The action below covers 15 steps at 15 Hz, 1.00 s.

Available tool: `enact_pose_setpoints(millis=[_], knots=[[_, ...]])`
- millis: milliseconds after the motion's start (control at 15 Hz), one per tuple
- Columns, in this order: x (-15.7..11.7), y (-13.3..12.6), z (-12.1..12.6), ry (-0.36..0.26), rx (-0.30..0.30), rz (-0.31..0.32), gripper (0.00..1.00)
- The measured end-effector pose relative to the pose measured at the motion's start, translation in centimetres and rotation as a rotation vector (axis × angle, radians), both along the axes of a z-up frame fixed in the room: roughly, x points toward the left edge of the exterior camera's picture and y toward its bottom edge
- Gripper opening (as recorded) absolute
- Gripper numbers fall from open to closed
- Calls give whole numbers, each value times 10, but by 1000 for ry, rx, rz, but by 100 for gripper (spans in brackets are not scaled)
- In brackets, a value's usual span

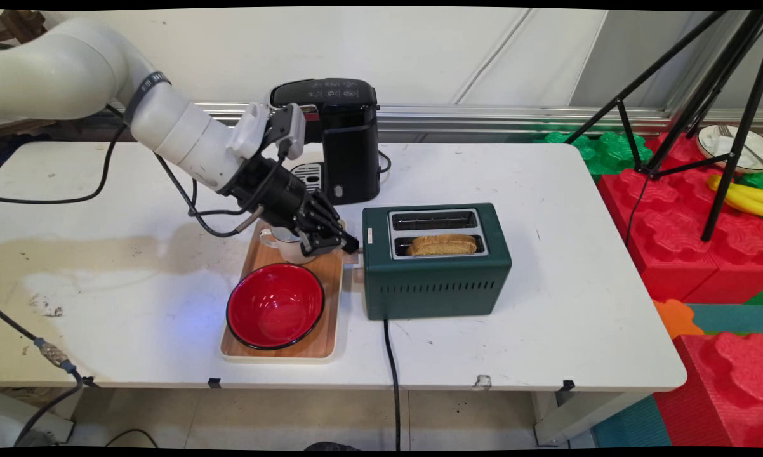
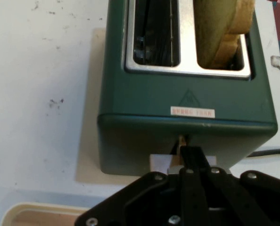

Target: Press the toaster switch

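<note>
The black gripper (image 1: 348,245) reaches down from the upper left to the left end of a dark green two-slot toaster (image 1: 437,260), and its jaws are drawn together, the fingertips meeting at the toaster's lever (image 2: 181,141) on that end face. From the hand view the closed fingers (image 2: 192,160) press against the pale lever knob below the toaster's top edge, though whether they pinch it or only push on it cannot be told. A slice of browned toast (image 1: 443,244) stands in the near slot, while the far slot holds nothing. Just left of the toaster lies a wooden tray (image 1: 321,336) carrying a red bowl (image 1: 275,306) with a black rim at its near end and a white mug (image 1: 286,244) at its far end, the mug partly hidden under the gripper. Behind the tray and the toaster, near the far edge of the tabletop (image 1: 546,317), stands a black coffee machine (image 1: 340,136). The toaster's black power cord (image 1: 391,368) runs off the near edge.
</note>
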<state>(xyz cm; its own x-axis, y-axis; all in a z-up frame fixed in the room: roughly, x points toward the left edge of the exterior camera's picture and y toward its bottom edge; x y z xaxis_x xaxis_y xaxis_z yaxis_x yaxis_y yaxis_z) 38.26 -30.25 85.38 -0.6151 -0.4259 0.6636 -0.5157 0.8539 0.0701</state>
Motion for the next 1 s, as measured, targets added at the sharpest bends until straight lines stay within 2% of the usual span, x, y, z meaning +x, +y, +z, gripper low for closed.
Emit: enact_pose_setpoints(millis=[400,1000], knots=[[1,1,-15,-20,0,-27,0],[7,2,-23,-29,-25,-44,0]])
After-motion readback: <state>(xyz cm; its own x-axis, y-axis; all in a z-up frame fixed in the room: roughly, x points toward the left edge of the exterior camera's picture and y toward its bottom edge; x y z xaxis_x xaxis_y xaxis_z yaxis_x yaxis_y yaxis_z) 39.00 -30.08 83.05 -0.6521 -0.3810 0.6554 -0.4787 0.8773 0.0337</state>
